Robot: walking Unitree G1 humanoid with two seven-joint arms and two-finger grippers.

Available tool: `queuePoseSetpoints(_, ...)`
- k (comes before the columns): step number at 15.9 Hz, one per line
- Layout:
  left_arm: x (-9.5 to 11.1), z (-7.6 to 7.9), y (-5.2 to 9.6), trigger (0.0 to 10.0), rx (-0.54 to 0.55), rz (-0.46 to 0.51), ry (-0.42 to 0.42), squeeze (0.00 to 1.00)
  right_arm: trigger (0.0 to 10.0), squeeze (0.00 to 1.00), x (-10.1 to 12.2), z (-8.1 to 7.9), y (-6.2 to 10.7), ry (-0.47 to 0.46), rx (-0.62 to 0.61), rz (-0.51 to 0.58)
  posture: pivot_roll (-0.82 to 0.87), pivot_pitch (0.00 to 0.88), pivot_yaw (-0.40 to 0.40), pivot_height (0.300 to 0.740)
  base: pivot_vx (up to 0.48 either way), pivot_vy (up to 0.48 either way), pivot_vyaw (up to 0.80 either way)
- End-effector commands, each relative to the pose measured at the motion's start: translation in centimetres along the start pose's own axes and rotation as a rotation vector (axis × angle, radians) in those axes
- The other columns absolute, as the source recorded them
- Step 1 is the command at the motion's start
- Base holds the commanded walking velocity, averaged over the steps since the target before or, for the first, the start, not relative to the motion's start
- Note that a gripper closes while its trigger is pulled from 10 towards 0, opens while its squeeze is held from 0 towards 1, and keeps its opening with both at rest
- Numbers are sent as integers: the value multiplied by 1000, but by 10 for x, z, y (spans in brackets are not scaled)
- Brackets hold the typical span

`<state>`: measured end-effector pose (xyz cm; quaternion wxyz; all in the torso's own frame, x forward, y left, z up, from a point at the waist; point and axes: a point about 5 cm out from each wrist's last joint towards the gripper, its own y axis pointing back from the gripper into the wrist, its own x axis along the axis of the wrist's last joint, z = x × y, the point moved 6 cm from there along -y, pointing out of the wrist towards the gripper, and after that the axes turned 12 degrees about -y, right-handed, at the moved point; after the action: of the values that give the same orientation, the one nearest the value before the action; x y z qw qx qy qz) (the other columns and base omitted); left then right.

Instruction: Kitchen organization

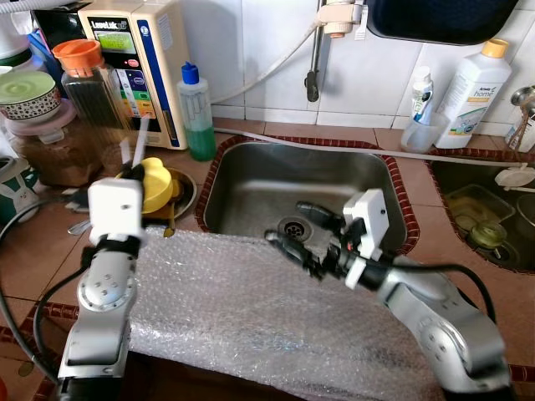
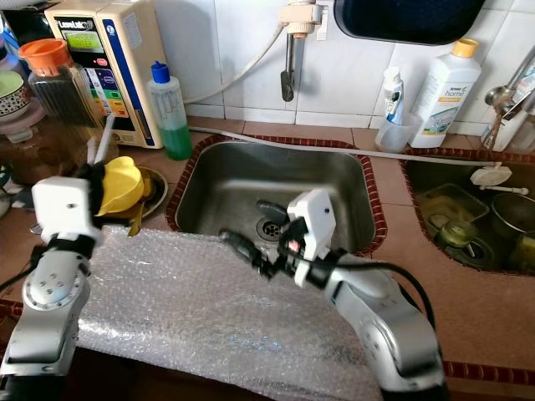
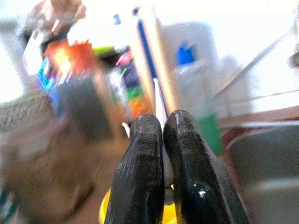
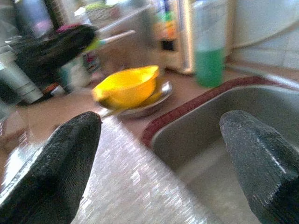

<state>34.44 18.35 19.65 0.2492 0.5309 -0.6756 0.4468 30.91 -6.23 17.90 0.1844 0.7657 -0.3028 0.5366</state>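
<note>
Brown-tiled counter (image 1: 418, 225) runs along a white tiled wall, with a steel sink (image 1: 251, 188) set into it and a sheet of bubble wrap (image 1: 251, 309) spread over the near edge. At the left stand a water purifier (image 1: 138, 58), a bottle of green liquid (image 1: 196, 113) and a jar with an orange lid (image 1: 84, 79).

The left gripper (image 3: 162, 144) is raised beside a yellow cup (image 1: 156, 182) that sits on a small metal plate (image 1: 185, 194); its fingers (image 3: 140, 177) are pressed together on a pair of thin white sticks (image 3: 159, 100), probably chopsticks or tongs, though the wrist view is too blurred to say which. The right gripper (image 1: 299, 227) hangs over the sink's near rim, just above the bubble wrap's far edge, with its fingers (image 4: 65, 158) spread wide and nothing between them.

The step in hand seems to be carrying the sticks off from the cup. Next they need a place to go, perhaps the sink or a holder, so the left arm would have to swing clear of the cup and keep its grip steady on such slim items.
</note>
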Motion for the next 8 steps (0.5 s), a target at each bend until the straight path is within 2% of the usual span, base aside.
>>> queuePoseSetpoints(1, 26, 9, -4, 0, -61, 121, -33, 0, 10000, 0, 19, 20, 0, -4, -101, 74, 20, 22, 37, 740, 0, 0, 0)
queuePoseSetpoints(2, 35, 17, -4, 0, -104, 165, -43, 0, 10000, 0, 26, 32, -1, -28, -165, 108, 22, 24, 36, 740, 0, 0, 0)
queuePoseSetpoints(3, 47, 33, -2, 0, -177, 229, -37, 0, 10000, 0, 37, 44, -2, -101, -211, 157, 22, 25, 36, 740, 0, 0, 0)
queuePoseSetpoints(4, 66, 56, 2, 0, -273, 321, -31, 0, 10000, 0, 51, 54, -5, -163, -244, 209, 22, 28, 39, 740, 0, 0, 0)
queuePoseSetpoints(5, 71, 62, 3, 0, -299, 343, -29, 0, 10000, 0, 56, 56, -6, -187, -246, 229, 17, 29, 42, 740, 0, 0, 0)
queuePoseSetpoints(6, 75, 70, 6, 0, -338, 374, -28, 0, 10000, 0, 65, 60, -8, -253, -255, 267, 10, 32, 50, 740, 0, 0, 0)
queuePoseSetpoints(7, 75, 70, 6, 0, -338, 374, -28, 0, 10000, 0, 65, 60, -8, -253, -255, 267, 10, 32, 50, 740, 0, 0, 0)
queuePoseSetpoints(8, 80, 78, 8, 0, -377, 406, -20, 0, 10000, 0, 73, 65, -11, -358, -268, 319, 5, 35, 51, 740, 0, 0, 0)
